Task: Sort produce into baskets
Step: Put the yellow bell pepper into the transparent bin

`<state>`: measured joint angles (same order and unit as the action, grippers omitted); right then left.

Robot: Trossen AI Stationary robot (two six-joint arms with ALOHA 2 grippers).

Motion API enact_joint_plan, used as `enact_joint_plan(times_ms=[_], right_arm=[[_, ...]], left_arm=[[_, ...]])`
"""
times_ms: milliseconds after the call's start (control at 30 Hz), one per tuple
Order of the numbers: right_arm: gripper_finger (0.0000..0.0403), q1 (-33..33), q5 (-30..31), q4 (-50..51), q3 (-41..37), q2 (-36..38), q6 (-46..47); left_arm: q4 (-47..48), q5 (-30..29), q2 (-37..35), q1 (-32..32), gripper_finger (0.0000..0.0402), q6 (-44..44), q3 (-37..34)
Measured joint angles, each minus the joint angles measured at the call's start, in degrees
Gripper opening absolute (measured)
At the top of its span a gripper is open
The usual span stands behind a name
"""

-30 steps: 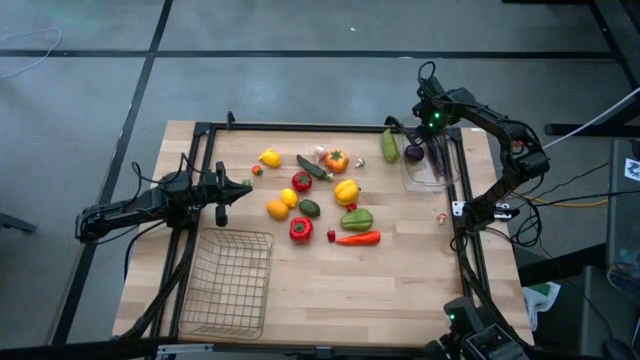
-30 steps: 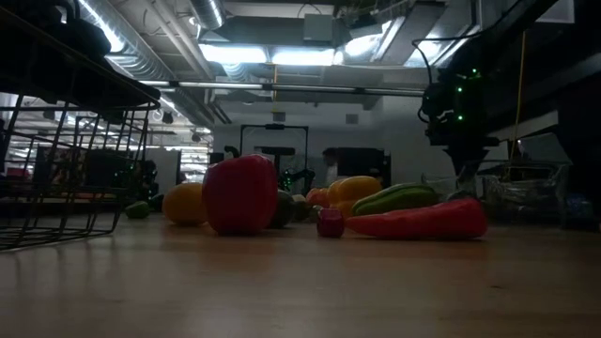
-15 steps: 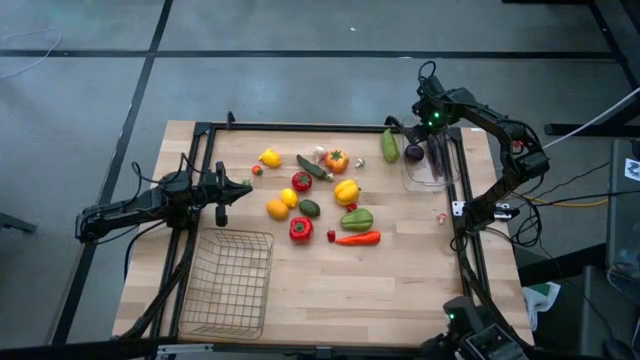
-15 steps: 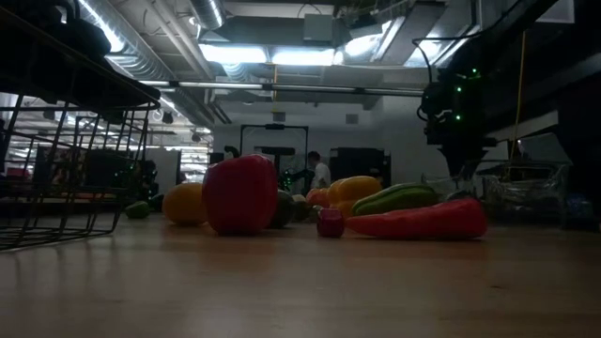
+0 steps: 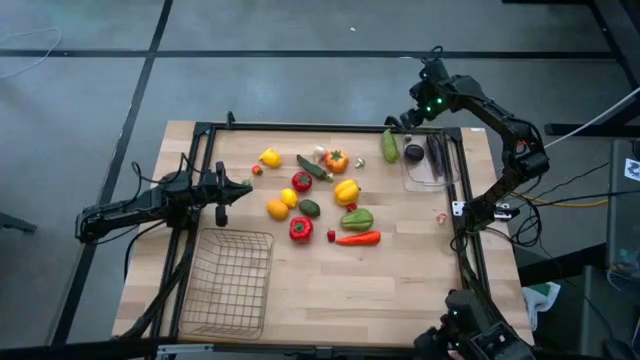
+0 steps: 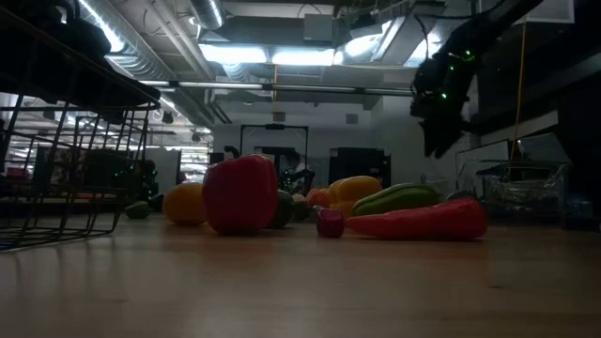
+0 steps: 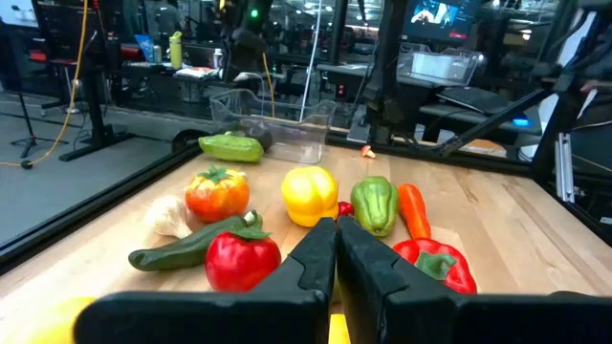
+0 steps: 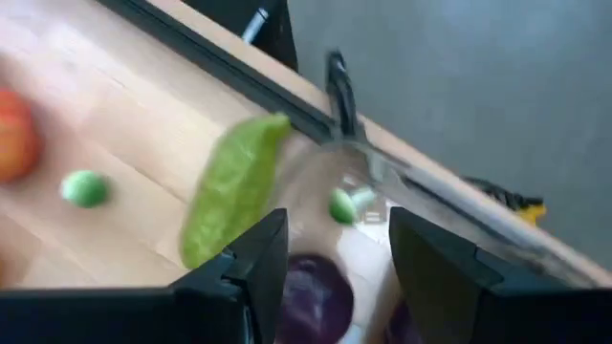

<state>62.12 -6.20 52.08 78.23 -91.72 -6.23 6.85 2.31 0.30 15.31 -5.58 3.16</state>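
Glossy toy produce on a pale wood-plank table [image 5: 400, 280], 2 baskets

1 thin wire-grid basket [image 5: 228, 283] sits near the left gripper [image 5: 247, 188], jaws together; 1 clear plastic bin [image 5: 428, 165] holds a round purple eggplant [image 8: 314, 298], directly beneath the right gripper [image 8: 330, 250], whose jaws stand apart, empty; 1 long green cucumber [image 8: 232, 187] lies beside the bin

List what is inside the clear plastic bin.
The clear plastic bin holds a round purple piece and a dark elongated piece, probably eggplants. The right wrist view adds a small green piece. The right gripper, open and empty, hides part of the bin's floor.
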Motion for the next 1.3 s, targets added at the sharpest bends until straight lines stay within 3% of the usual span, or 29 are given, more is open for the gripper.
enact_joint_plan(times_ms=[300,733,1300], right_arm=[[0.0182,-11.53,-2.44,0.98,2.98,0.02,-0.35],[0.0182,-29.72,-2.38,-0.88,2.98,0.02,-12.09],[0.0182,-42.23,-2.12,-7.88,2.98,-0.94,-12.08]], left_arm=[[-0.02,0.0,0.0,0.02,0.0011,-3.57,0.0],[-0.01,0.0,-0.02,0.0,0.0011,-3.19,0.02],[-0.02,0.0,-0.02,0.01,0.0011,-4.59,0.01]])
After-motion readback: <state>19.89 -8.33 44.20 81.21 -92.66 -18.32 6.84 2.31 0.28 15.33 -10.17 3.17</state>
